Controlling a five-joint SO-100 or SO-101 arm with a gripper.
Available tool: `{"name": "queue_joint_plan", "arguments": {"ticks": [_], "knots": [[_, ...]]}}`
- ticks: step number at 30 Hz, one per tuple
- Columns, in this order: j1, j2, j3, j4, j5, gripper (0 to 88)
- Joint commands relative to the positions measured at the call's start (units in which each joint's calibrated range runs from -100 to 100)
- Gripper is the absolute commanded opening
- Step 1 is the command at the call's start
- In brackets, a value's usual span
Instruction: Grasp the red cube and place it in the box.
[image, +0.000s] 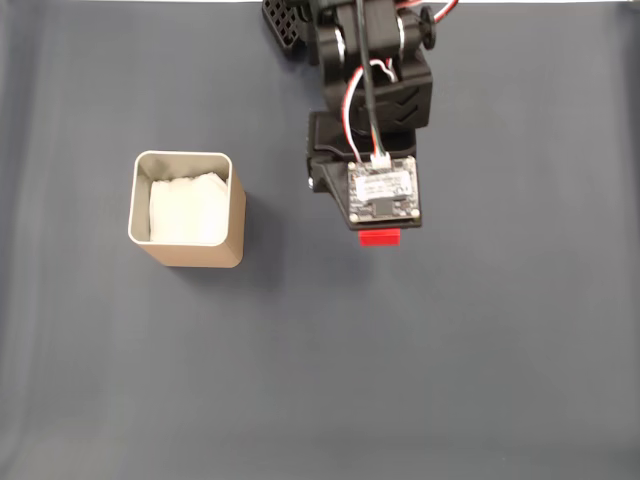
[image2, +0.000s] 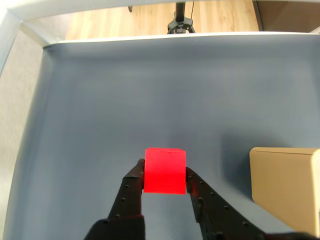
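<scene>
I see the red cube (image2: 165, 170) sitting between the two dark fingers of the pincer (image2: 165, 182) in the wrist view — each fingertip presses a side face, so the pincer is closed on it. In the fixed view only a thin red strip of the cube (image: 380, 237) peeks out below the small circuit board (image: 384, 190) mounted on the arm's wrist; the rest is hidden beneath the arm (image: 370, 80), which reaches in from the top edge. I cannot tell from either view whether the cube rests on the tabletop (image: 450, 380) or is lifted off it.

The box (image: 187, 255) stands well apart from the cube, to the left in the fixed view, upright on the dark grey-blue tabletop. Its tan walls and pale rim enclose a white soft lining (image: 185, 210) — nothing else lies inside. In the wrist view one tan side of the box (image2: 285, 187) shows at the right edge, beside the pincer's right finger (image2: 200, 195).
</scene>
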Motion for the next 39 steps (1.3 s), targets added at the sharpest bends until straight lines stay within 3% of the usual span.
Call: {"name": "queue_joint_plan", "arguments": {"ticks": [1, 13, 26, 39], "knots": [[1.52, -0.87, -7.63, 5.18, 0.39, 0.3], [9.54, -0.87, -16.01, 15.61, 1.61, 0.3], [21.40, 0.69, -17.84, 14.95, 5.23, 0.3], [28.00, 2.85, -22.49, 14.29, 6.50, 0.3]]}}
